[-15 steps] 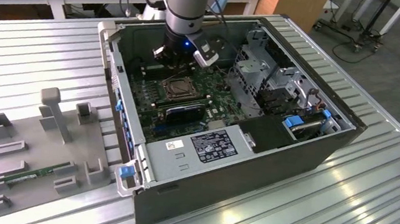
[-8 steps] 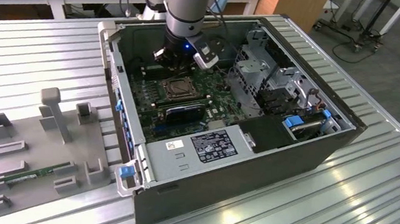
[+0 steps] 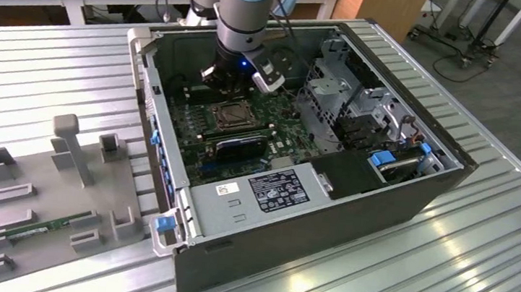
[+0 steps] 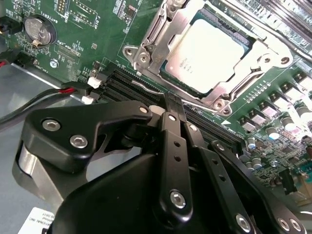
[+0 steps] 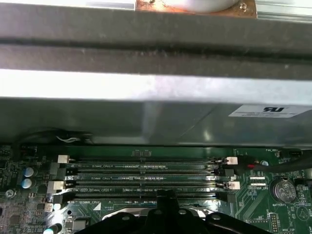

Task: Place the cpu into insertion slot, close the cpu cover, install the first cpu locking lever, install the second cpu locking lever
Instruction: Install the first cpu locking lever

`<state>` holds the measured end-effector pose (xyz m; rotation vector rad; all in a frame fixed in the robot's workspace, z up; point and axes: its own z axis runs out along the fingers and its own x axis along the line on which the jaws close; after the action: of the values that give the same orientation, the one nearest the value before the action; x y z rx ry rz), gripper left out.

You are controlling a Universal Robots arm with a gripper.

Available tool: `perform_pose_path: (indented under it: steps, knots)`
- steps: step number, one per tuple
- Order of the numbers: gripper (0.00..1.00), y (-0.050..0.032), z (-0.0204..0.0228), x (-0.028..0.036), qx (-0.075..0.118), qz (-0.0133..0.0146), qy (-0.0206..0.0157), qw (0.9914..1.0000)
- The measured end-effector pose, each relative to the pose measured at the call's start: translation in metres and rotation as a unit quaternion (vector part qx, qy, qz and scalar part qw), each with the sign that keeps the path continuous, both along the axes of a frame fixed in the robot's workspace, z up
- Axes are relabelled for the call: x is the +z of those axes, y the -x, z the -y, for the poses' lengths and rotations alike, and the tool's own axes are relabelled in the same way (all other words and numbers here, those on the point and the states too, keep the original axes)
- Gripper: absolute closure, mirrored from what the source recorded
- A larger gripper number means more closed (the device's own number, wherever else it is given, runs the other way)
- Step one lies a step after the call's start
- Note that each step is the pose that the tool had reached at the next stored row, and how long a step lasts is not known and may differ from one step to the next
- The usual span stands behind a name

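Two black fingers point(image 4: 173, 127) of the gripper point(image 4: 173, 103) are pressed together with nothing between them. Their joined tip hangs over the memory slots point(image 4: 127, 84), just beside the socket.

The second wrist view looks past the tip to the cpu point(image 4: 209, 53), seated in its socket on the green motherboard point(image 4: 92, 24) with its silvery top facing up. The cpu cover point(image 4: 155, 34) lies flat around it, framing the chip on all sides. Whether the locking levers are latched I cannot tell. A coin battery point(image 4: 38, 30) sits further off on the board, and a red-and-black cable point(image 4: 53, 92) runs to the end of the slots.

The first wrist view looks the other way. The same tip is low against the four slots, and the grey inner wall point(image 5: 146, 117) of the case rises beyond them.

The exterior view gives the wider setting. The arm point(image 3: 245, 13) reaches down into the open computer case point(image 3: 361, 200), which lies on a slatted metal table point(image 3: 45, 72). Well apart, toward the exterior view's left, a grey fixture point(image 3: 91, 190) holds a memory stick point(image 3: 39, 228).
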<state>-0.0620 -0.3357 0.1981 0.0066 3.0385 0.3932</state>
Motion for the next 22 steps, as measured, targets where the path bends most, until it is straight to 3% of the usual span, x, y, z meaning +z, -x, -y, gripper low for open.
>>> perform_pose_path:
  steps: [10,15,22]
  knots:
    - [0.89,-0.0014,0.0001,-0.0056,0.0,0.0,0.0036,0.99999]
    - [0.89,-0.0017,0.0001,-0.0059,0.0,0.0,0.0037,0.99999]
    - [0.89,-0.0017,0.0,0.0018,0.0,0.0,0.0036,0.99999]
